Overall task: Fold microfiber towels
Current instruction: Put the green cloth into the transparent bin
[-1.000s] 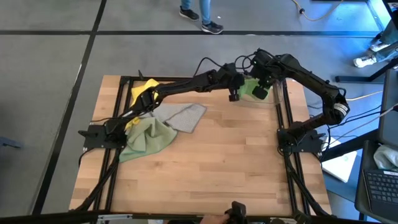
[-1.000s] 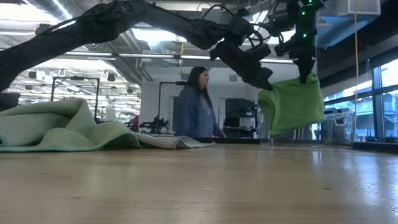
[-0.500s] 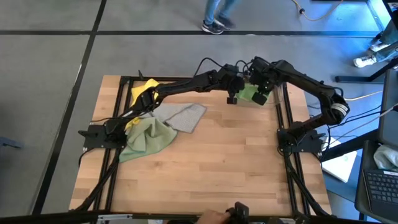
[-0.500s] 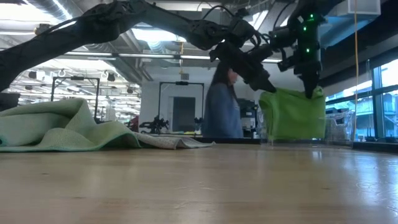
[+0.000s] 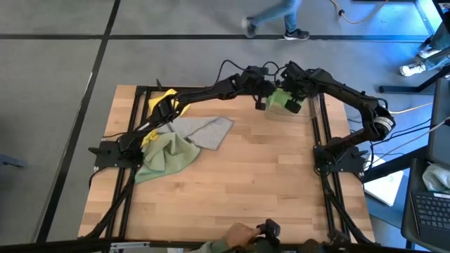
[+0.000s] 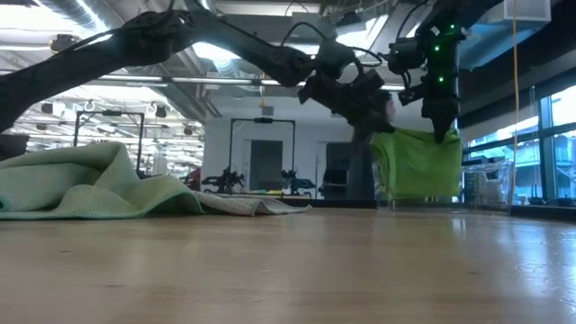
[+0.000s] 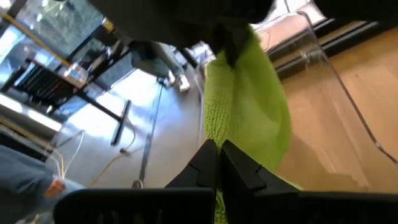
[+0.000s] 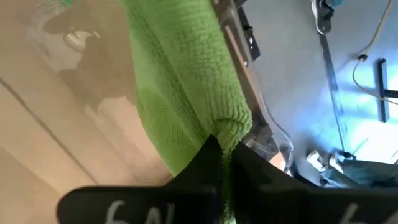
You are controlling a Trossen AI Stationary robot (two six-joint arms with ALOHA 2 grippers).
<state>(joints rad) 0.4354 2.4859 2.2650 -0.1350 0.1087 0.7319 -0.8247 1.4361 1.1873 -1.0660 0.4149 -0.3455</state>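
Both grippers, left gripper (image 5: 261, 102) and right gripper (image 5: 296, 98), hold the bright green towel (image 6: 416, 166) aloft, jaws clenched on it, far right over the clear bin (image 5: 318, 105). Three towels (image 5: 184, 137) lie unfolded at the bench's (image 5: 246, 190) left.

A bright green microfiber towel (image 5: 285, 99) is held bunched between the left end effector (image 5: 264, 100) and the right end effector (image 5: 296, 98) at the far right part of the wooden tabletop (image 5: 246, 183). A bright yellow towel (image 5: 163, 102), a grey-beige towel (image 5: 204, 130) and a pale olive-green towel (image 5: 166, 154) are seen crumpled together at the left. A person's hand (image 5: 235, 235) is seen at the near edge.
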